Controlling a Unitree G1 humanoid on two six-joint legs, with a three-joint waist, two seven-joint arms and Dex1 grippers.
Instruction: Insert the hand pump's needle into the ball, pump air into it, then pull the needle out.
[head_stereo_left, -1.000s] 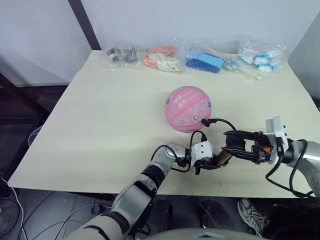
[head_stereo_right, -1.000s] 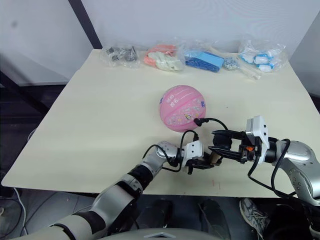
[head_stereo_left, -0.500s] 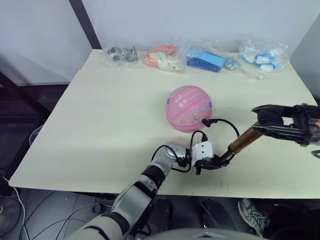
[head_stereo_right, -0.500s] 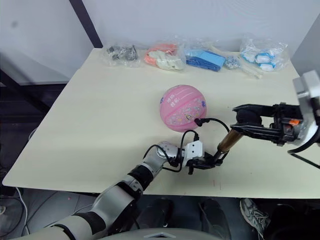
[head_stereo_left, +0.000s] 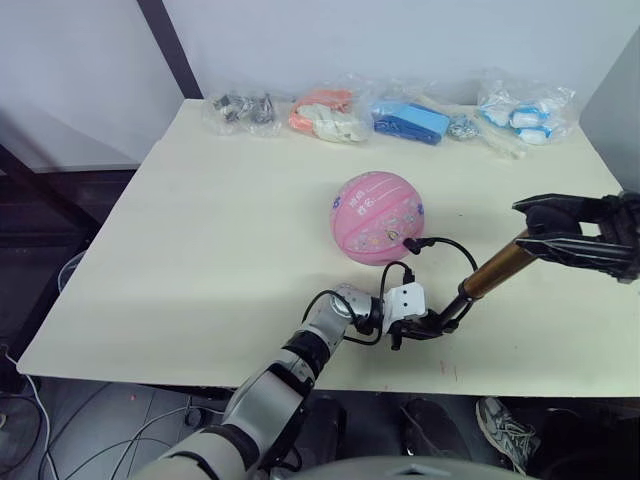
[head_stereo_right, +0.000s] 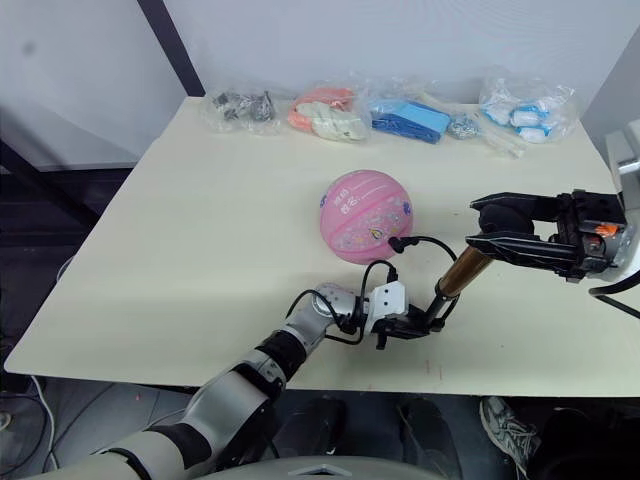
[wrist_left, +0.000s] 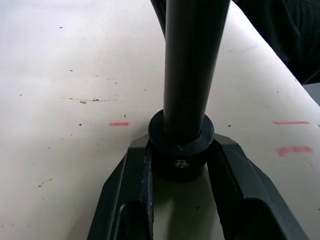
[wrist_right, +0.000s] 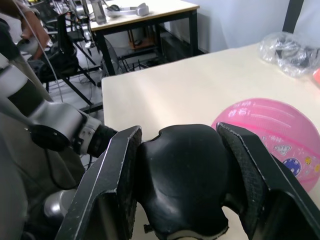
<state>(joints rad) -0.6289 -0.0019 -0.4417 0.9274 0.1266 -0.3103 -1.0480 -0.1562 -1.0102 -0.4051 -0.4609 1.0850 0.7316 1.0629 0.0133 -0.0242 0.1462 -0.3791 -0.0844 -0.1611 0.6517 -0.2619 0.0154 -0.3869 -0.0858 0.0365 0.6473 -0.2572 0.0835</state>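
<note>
The pink ball (head_stereo_left: 377, 217) rests near the table's middle. The hand pump (head_stereo_left: 497, 272) slants up from the table to the right of the ball, its gold barrel raised on a thin black rod. My left gripper (head_stereo_left: 432, 325) is shut on the pump's lower black collar (wrist_left: 181, 145), down on the tabletop. My right gripper (head_stereo_left: 530, 223) is shut on the black handle (wrist_right: 182, 175) at the upper end. The thin black hose (head_stereo_left: 455, 247) loops from the pump to a small black fitting (head_stereo_left: 410, 243) pressed against the ball's near side. The needle's pin is hidden there.
Several plastic bags of small items line the table's far edge: dark parts (head_stereo_left: 245, 108), orange and white items (head_stereo_left: 325, 115), blue items (head_stereo_left: 410, 122), white and blue items (head_stereo_left: 525, 110). The table's near edge (head_stereo_left: 420, 388) runs just below my left gripper.
My right gripper has moved up and to the right, away from the left one, with the handle in it. The pump now stands drawn out long. Ball and left gripper stayed put.
</note>
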